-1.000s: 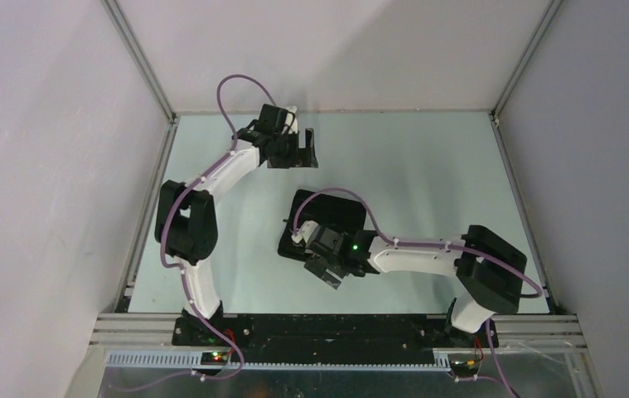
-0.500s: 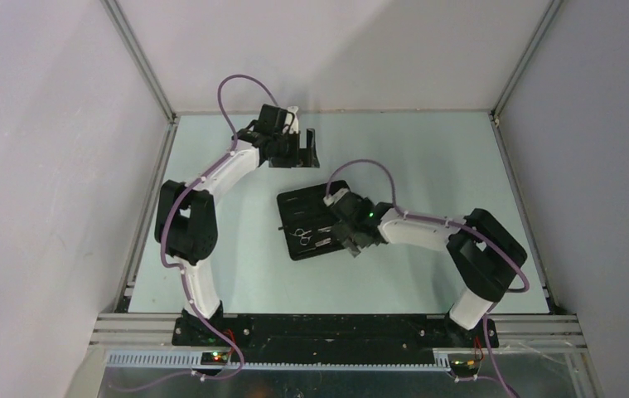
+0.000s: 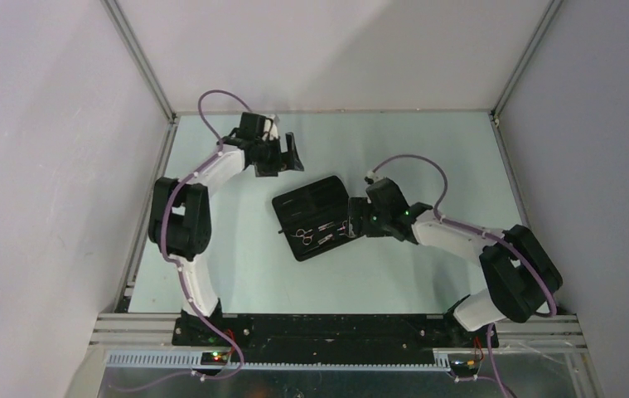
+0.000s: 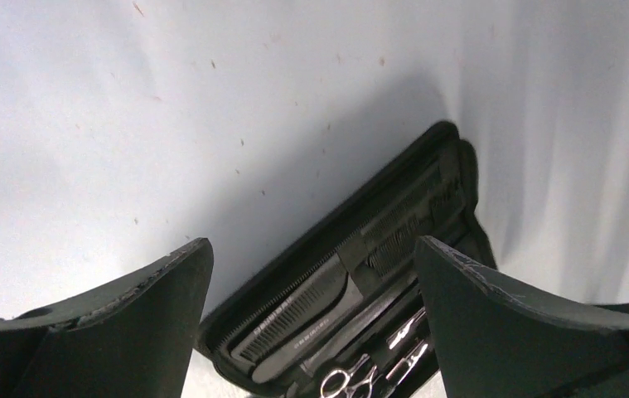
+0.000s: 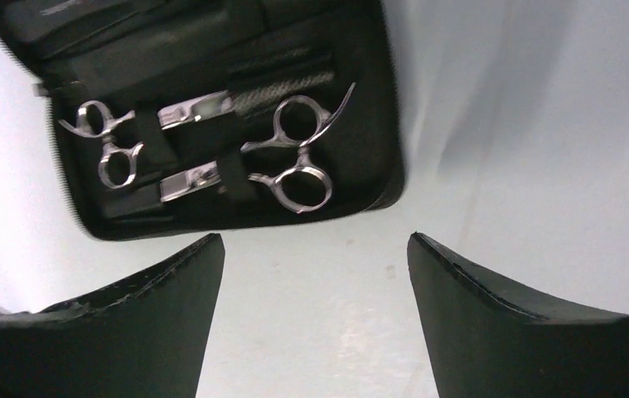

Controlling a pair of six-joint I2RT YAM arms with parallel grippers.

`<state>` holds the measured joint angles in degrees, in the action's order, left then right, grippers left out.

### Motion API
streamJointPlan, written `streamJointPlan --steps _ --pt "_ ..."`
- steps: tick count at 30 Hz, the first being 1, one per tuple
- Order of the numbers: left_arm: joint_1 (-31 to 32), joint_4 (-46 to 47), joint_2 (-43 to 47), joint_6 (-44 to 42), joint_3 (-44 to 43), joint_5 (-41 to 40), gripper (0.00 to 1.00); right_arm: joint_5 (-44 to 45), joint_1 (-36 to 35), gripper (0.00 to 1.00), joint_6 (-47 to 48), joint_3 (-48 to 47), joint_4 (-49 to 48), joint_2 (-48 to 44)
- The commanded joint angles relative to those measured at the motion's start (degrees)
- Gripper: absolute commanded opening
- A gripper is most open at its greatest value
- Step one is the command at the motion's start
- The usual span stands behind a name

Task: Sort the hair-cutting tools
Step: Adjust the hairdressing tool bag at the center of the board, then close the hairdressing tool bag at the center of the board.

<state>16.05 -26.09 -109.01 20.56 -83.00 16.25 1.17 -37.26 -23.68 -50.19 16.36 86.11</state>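
With the left gripper (image 4: 311,245) and right gripper (image 5: 315,239) both spread wide and empty, the stiff, slick scissors (image 5: 278,179) at upper centre looked best pinched across a ring handle.

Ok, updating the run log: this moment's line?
left gripper: open, empty, beyond case | right gripper: open, empty, at case's right edge | scissors, combs: inside open case

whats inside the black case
The open case holds two silver scissors in one half and two black combs in the other. Black straps cover parts of the blades.
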Motion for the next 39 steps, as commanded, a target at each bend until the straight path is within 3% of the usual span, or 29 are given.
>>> streamJointPlan --steps 1,6,12,17,22,27,34,39 --pt "-2.3 5.5 -2.1 2.1 -2.8 9.1 0.98 -8.5 -0.7 0.85 -24.8 8.8 -17.7 -2.7" --pt "-2.3 5.2 -5.5 1.9 -3.6 13.4 0.98 -6.3 -0.9 0.84 -36.5 14.9 -27.6 -2.3" --pt "-2.2 3.2 -11.4 0.1 -5.6 13.8 0.98 -6.3 -1.1 0.84 -42.1 16.4 -31.5 1.8" --pt "-1.5 2.0 -11.9 1.1 -4.4 19.7 0.93 -6.1 -0.7 0.83 -42.9 16.4 -33.6 5.7" --pt "-0.6 5.0 -7.9 5.5 4.2 27.6 0.83 -9.7 1.8 0.83 -40.8 16.4 -37.7 9.1" --pt "-0.5 7.7 1.0 8.5 12.5 29.0 0.75 -12.3 3.7 0.83 -36.9 15.7 -38.4 10.2" --pt "1.1 8.7 10.3 11.0 21.8 28.5 0.73 -17.3 6.0 0.83 -32.7 14.9 -41.7 11.4" --pt "6.1 13.4 13.7 14.6 27.4 28.8 0.73 -22.6 6.4 0.84 -33.9 14.7 -47.7 13.7"
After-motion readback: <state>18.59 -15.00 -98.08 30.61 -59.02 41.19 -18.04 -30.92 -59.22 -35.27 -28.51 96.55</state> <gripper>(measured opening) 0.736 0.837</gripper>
